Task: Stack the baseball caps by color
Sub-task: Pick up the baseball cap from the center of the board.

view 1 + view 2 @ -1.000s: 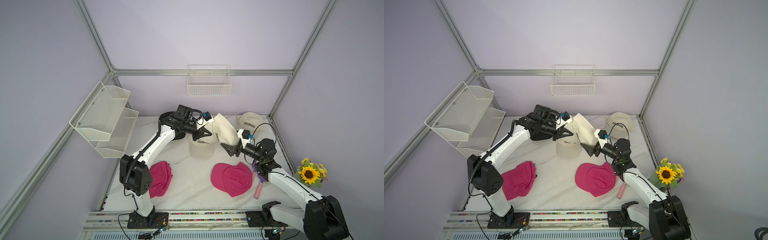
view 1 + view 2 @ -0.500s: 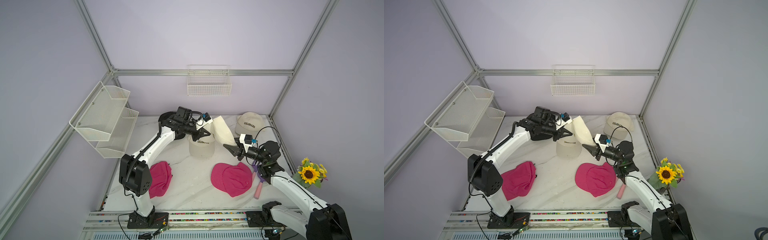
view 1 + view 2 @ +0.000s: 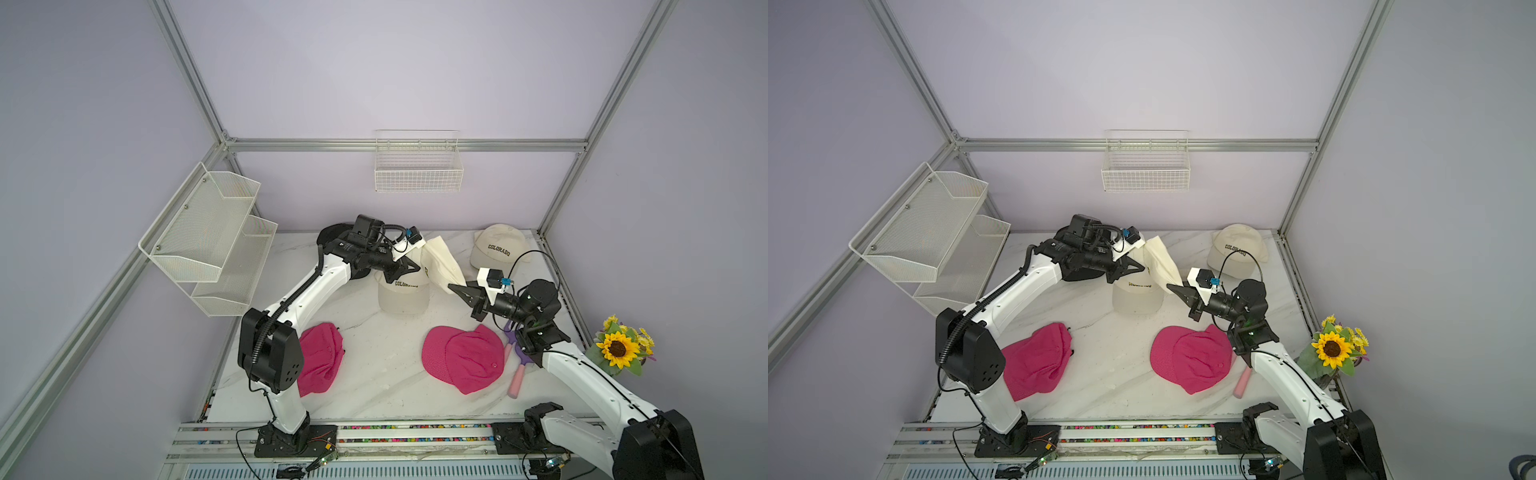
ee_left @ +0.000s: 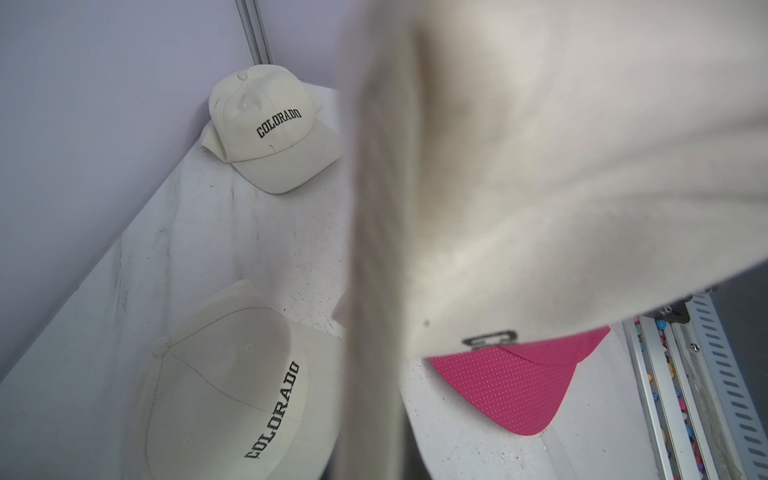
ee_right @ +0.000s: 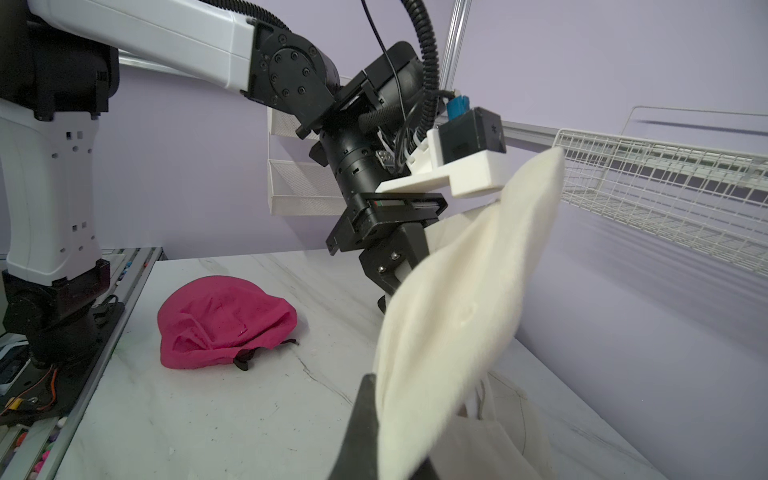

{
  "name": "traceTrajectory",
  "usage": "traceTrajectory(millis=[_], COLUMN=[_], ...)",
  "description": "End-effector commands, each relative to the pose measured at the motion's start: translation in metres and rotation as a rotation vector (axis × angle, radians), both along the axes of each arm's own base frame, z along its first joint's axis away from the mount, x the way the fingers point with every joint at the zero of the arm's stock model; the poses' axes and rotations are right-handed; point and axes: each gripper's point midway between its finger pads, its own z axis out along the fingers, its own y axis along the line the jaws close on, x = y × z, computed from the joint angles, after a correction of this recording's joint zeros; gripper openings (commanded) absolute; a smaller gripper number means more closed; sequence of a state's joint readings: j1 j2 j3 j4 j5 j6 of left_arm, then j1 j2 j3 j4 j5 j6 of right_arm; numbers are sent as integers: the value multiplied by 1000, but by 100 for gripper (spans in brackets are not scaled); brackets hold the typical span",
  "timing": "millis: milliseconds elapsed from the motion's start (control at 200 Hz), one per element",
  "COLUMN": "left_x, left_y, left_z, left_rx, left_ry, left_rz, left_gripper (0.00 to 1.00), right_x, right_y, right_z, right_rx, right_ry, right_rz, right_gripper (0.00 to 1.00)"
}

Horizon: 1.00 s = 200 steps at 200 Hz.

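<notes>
Tally from both top views.

Cream "COLORADO" caps: 3
- raised cap [image 3: 440, 262]
- centre cap [image 3: 401, 301]
- corner cap [image 3: 496, 243]

Hot pink caps: 2
- left pink cap [image 3: 322, 357]
- right pink cap [image 3: 465, 357]

Black caps [image 3: 330, 235]: a dark mass behind the left arm; the number cannot be resolved.

Other items:
- Wire basket [image 3: 417, 183]: 1
- Two-tier mesh rack [image 3: 208, 224]: 1
- Sunflower bunch [image 3: 618, 349]: 1
- Pink-handled tools [image 3: 517, 380]: 2

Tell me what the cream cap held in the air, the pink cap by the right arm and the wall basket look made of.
Held cream cap: soft matte woven cloth, likely cotton; it folds and sags.
Pink cap: crumpled matte fabric crown; fine dots on its brim in the left wrist view suggest perforated synthetic.
Wall basket: white-coated wire grid, probably metal.
</notes>
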<state>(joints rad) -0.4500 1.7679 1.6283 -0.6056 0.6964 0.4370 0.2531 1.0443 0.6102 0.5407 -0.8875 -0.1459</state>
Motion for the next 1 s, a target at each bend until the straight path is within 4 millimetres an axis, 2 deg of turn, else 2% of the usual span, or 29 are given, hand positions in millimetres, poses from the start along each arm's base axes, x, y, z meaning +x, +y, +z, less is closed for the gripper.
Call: traceTrajectory(millis=[0,115,195,255,335,400,456,481,606,701,996], left_x=[38,48,38,24,8,-1,-8,-12,-28,-37,-48], left_y=[36,46,38,30,25,28,32,33,39,41,57], left_z=[2,-4,8,20,34,41,46,49,65,77,94], left_rx=[69,94,43,-15,-68,-79,-78,-80,-91,-96,26], left_ry=[-80,-82,-68,-54,-54,-77,-105,-124,-192,-240,-372], left_rz=[205,274,223,156,101,95,86,81,56,39,7], left_gripper=[0,0,0,19,49,65,73,76,87,99,100], right_x=[-25,-18,-2,12,31,44,51,59,75,78,81], right_y=[-1,-3,-1,3,11,19,22,24,32,41,66], right_z=[37,38,31,23,14,11,10,1,4,2,-1], right_rx=[16,20,1,-27,-77,-129,-176,-202,-289,-359,-565], right_ry=[-129,-122,-86,-48,1,9,21,45,20,-11,-113], right_rz=[51,18,-6,-12,-16,-31,-50,-59,-81,-64,-130], right_gripper=[0,0,0,0,0,0,0,0,0,0,0])
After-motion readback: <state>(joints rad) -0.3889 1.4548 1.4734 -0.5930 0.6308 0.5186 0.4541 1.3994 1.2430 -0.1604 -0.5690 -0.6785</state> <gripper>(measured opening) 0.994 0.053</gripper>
